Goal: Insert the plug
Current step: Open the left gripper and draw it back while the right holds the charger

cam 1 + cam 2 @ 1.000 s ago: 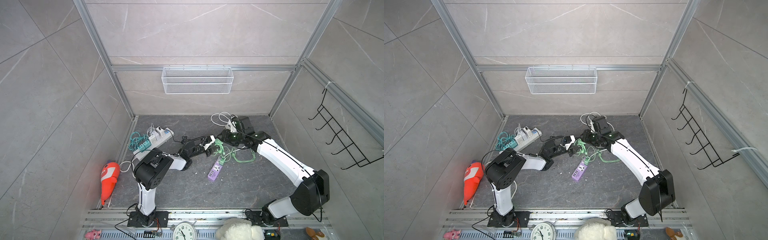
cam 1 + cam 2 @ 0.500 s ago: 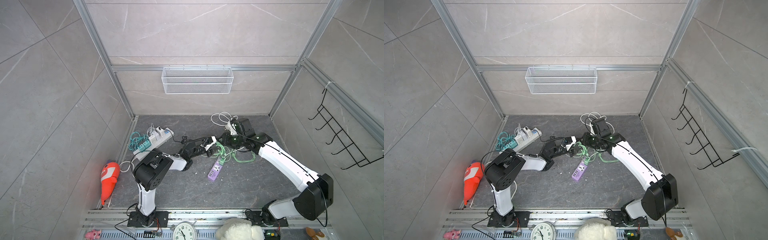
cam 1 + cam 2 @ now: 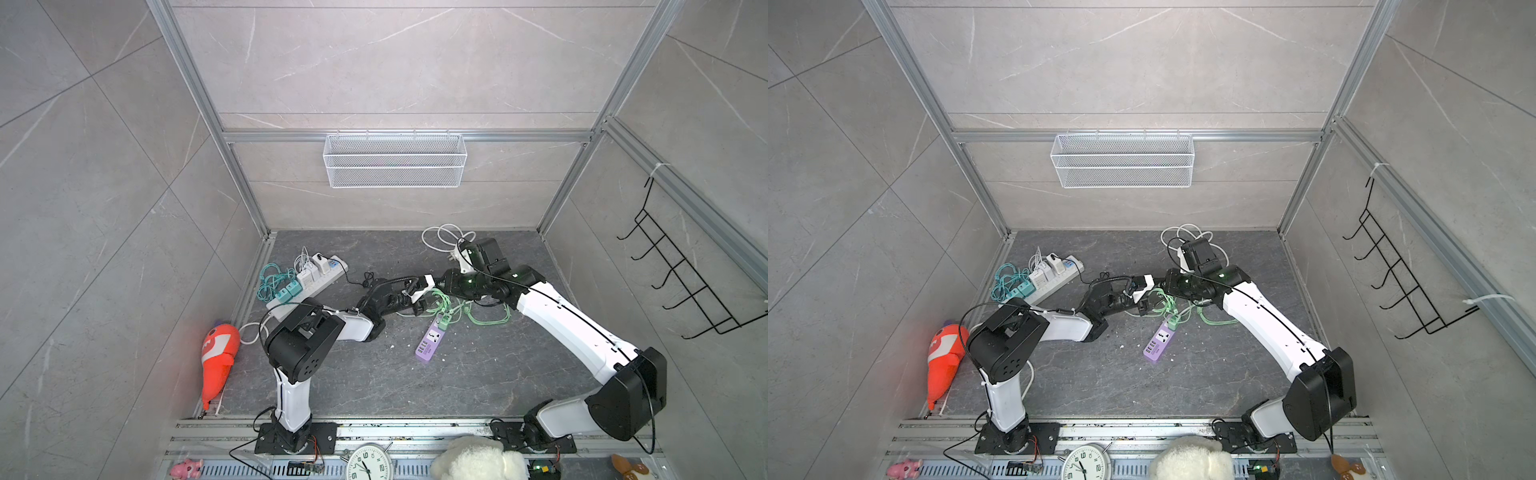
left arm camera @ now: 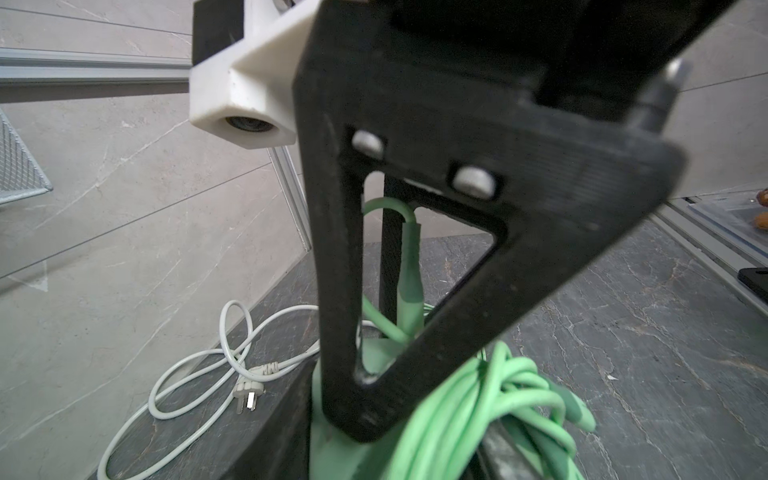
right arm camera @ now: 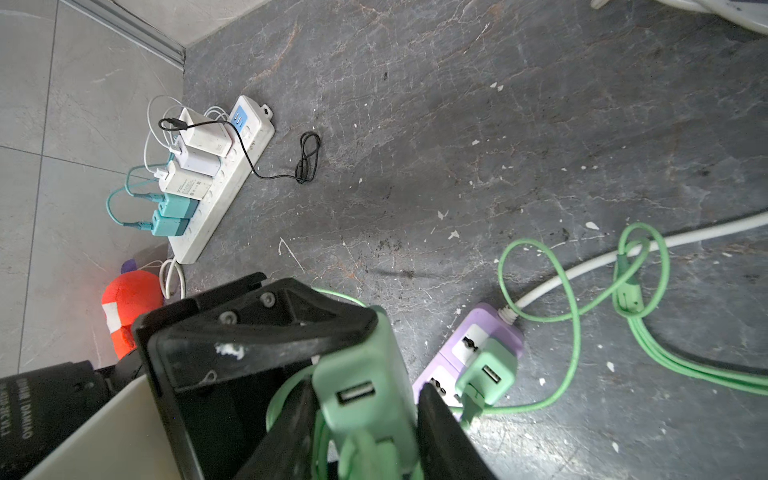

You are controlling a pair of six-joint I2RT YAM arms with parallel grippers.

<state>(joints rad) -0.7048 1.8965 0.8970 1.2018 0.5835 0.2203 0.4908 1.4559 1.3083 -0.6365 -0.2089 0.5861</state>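
Observation:
A green plug (image 5: 361,395) with a USB port hangs above the floor between both grippers. In the right wrist view my right gripper (image 5: 361,401) is shut on it, one black finger on each side. My left gripper (image 4: 386,436) also holds the plug (image 4: 332,446), with the coiled green cable (image 4: 478,407) beside it. In both top views the two grippers (image 3: 417,299) (image 3: 436,286) meet over the floor's middle. The purple power strip (image 5: 490,316) lies just below, with a green adapter (image 5: 488,376) in one socket.
A white power strip (image 3: 309,278) with several chargers lies at the back left, with a thin black cable (image 5: 307,160) beside it. A white cord with a plug (image 4: 249,390) is coiled at the back. An orange plush (image 3: 218,353) lies by the left wall.
My right gripper has shifted slightly toward the front beside the left gripper and its fingers have narrowed onto the green plug. The left arm has stayed where it was.

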